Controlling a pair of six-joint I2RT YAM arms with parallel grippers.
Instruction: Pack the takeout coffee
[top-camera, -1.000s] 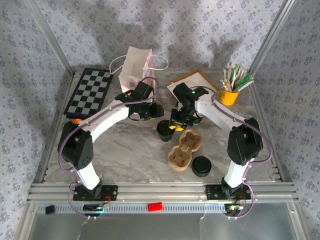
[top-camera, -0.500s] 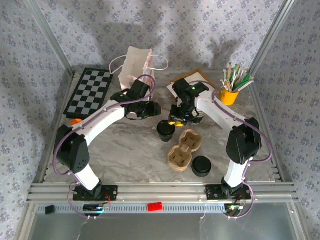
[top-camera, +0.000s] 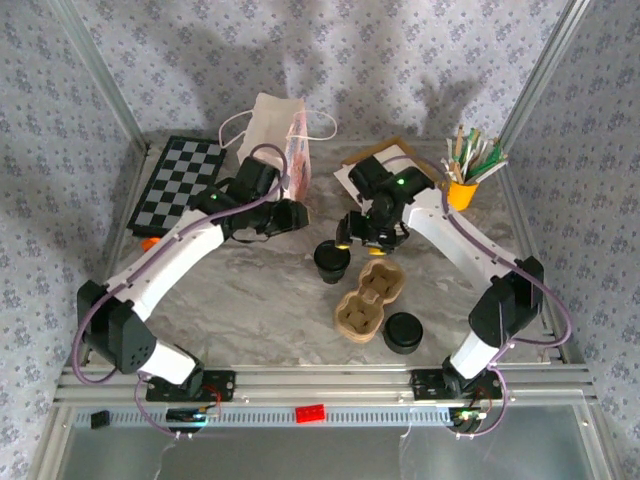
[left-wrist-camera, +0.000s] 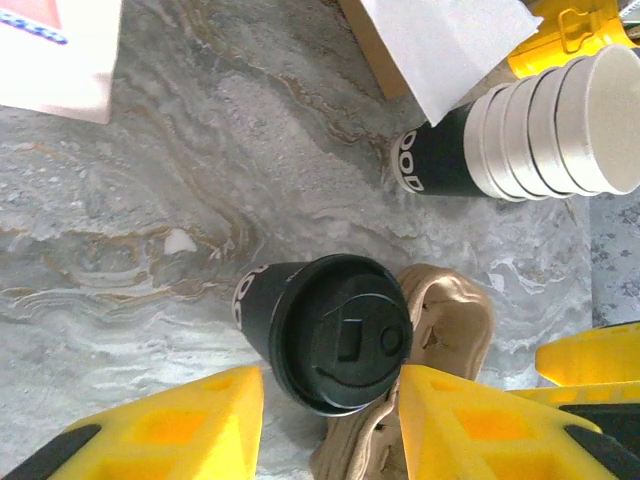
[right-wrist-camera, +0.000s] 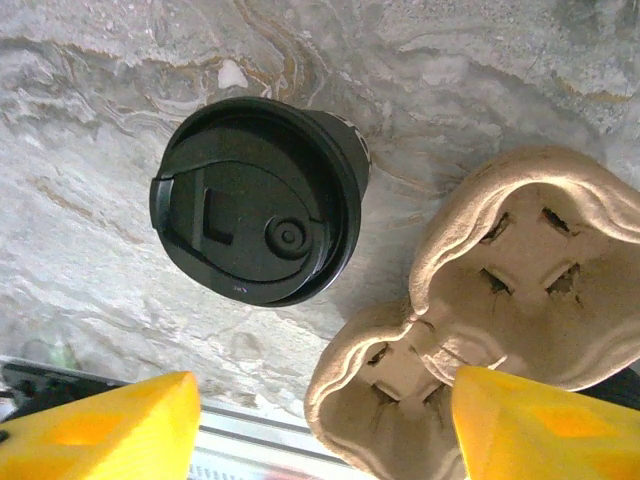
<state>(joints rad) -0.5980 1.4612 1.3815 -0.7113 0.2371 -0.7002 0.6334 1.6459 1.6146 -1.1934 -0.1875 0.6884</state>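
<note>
On the bench (top-camera: 250, 300), one cup (top-camera: 332, 259) and a second cup (top-camera: 403, 333) stand outside the empty carrier (top-camera: 367, 300), so packing seems not begun; the left hand (left-wrist-camera: 325, 420) and right hand (right-wrist-camera: 325, 400) are open, empty.

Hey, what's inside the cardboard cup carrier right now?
Nothing: both wells of the cup carrier look empty, their slit bottoms bare. The lidded black cup stands beside it. The tabletop beneath the carrier is bare.

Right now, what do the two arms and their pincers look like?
The left arm and right arm have white shells, black joints and looping purple cables. The left pincer and right pincer carry chunky yellow fingers. A green light glows on the right arm.
</note>
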